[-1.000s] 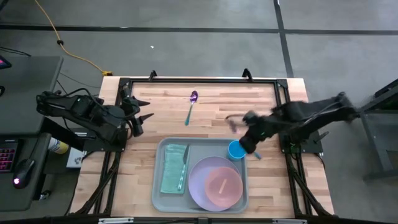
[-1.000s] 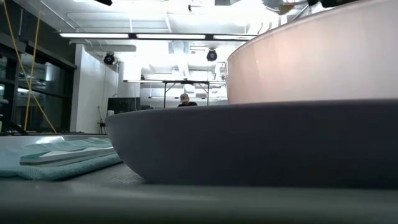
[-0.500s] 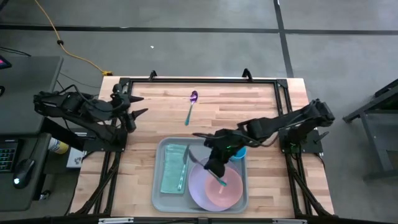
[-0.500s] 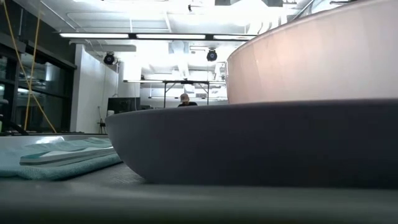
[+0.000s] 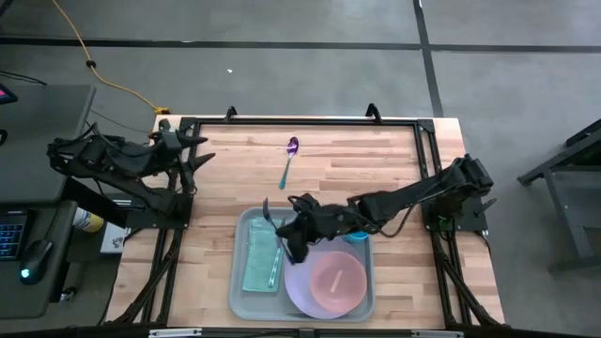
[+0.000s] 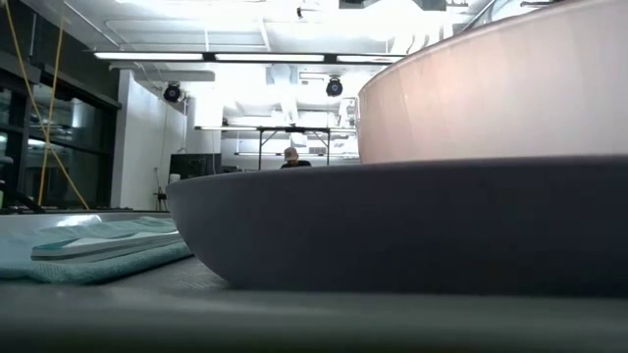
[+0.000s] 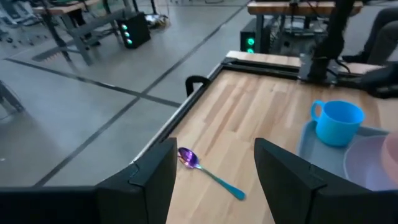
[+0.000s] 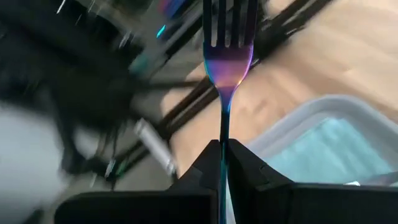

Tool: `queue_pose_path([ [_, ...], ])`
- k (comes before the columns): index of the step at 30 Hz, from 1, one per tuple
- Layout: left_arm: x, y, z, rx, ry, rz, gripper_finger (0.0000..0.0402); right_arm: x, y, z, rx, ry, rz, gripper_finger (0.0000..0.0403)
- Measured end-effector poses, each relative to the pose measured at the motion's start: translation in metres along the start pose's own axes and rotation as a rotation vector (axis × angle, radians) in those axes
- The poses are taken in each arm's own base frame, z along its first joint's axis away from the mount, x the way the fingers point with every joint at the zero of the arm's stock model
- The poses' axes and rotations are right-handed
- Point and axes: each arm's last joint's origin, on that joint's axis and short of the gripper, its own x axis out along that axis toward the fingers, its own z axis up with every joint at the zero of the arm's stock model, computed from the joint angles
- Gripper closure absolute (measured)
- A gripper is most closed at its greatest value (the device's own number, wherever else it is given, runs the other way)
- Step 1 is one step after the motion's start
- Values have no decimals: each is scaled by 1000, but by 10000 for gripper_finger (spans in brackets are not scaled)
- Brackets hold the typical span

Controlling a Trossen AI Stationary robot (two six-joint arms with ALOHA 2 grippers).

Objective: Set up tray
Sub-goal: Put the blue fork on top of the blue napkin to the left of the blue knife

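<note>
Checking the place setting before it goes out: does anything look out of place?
The spoon lies alone on the bare wood, outside the tray. The right gripper holds a fork upright over the napkin, not yet laid down.

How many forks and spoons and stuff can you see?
3. A spoon lies on the bare table, the right gripper holds a fork above the tray, and a third piece lies on the napkin. More may hide under the arm.
</note>
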Motion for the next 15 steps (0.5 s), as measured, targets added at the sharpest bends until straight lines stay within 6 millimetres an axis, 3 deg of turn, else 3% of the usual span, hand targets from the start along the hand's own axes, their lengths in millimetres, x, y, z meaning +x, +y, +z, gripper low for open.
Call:
queue_pose_path([
  [8, -15, 18, -4, 18, -44, 16, 160, 52, -7, -27, 255, -293, -190, 403],
  [15, -33, 38, -10, 25, -105, 8, 160, 127, -7, -31, 375, -273, -275, 403],
])
